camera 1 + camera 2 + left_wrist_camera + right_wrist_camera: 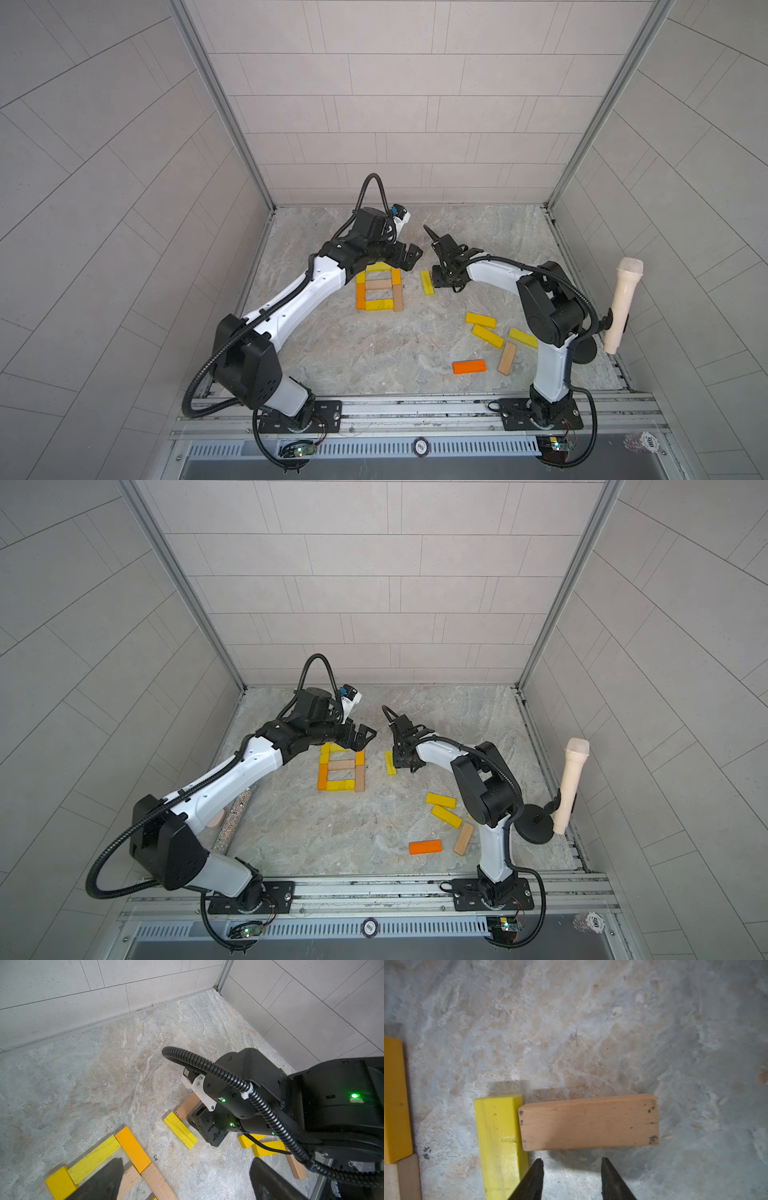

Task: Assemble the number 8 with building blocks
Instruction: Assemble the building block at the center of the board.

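**A:** Where is the number 8 (379,289) in the top views?

**B:** In both top views it lies flat on the stone floor (374,357), seven bars touching around two square holes. The left gripper (409,255) hangs over its top yellow bar. The right gripper (441,283) points down just beside a loose yellow block (427,282), which lies near the 8 on the right arm's side.

**A:** And the spare building blocks (487,336)?

**B:** Three yellow, one tan and one orange lie scattered near the right arm (548,316), well apart from the 8. A cream microphone-shaped cylinder (623,303) sits tilted on a black stand (586,347) by the wall. In a top view a glittery cylinder (235,818) lies beside the left arm (232,779).

**A:** The left wrist view?

**B:** The left gripper (187,1161) has its jaws spread wide with nothing between them, above the top corner of the 8. Beyond it, the right gripper (209,1128) stands by the yellow block (180,1130) and a tan block (187,1106).

**A:** The right wrist view?

**B:** The right gripper (572,1159) has its jaws partly apart and empty. The tan block (589,1123) lies just ahead of the tips, with one end against the yellow block (500,1142). Orange and tan bars of the 8 also show.
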`<state>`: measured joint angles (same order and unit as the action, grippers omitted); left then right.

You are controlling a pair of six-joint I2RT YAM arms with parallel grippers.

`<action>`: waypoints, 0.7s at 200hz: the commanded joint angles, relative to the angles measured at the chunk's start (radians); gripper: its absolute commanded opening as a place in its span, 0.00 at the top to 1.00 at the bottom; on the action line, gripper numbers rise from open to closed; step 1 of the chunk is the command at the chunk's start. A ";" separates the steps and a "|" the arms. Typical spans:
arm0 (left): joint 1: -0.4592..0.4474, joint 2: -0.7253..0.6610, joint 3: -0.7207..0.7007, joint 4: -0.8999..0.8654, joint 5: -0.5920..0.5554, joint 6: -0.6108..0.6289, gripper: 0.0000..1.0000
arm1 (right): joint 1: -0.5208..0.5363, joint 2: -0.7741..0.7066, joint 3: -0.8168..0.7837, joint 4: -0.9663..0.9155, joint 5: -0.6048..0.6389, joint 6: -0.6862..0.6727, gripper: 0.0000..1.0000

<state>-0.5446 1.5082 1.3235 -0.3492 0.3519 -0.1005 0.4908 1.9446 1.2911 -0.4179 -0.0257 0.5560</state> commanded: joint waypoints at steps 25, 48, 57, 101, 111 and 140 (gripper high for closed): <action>-0.001 -0.021 -0.006 0.015 0.006 -0.001 0.00 | 0.033 -0.086 -0.070 0.008 0.023 0.033 0.55; -0.001 -0.021 -0.006 0.015 0.006 -0.002 0.00 | 0.040 -0.098 -0.096 0.017 0.030 0.042 0.56; -0.001 -0.021 -0.005 0.015 0.006 -0.001 0.00 | 0.043 -0.101 -0.103 0.023 0.028 0.044 0.57; -0.001 -0.022 -0.006 0.015 0.007 -0.001 0.00 | 0.058 -0.098 -0.102 0.025 0.024 0.045 0.58; -0.002 -0.024 -0.007 0.015 0.006 -0.001 0.00 | 0.061 -0.099 -0.102 0.025 0.025 0.047 0.58; -0.003 -0.023 -0.006 0.014 0.006 -0.002 0.00 | 0.065 -0.102 -0.100 0.025 0.023 0.048 0.58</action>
<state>-0.5446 1.5082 1.3235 -0.3492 0.3519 -0.1005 0.5472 1.8790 1.1889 -0.3901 -0.0185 0.5846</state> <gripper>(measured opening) 0.999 0.418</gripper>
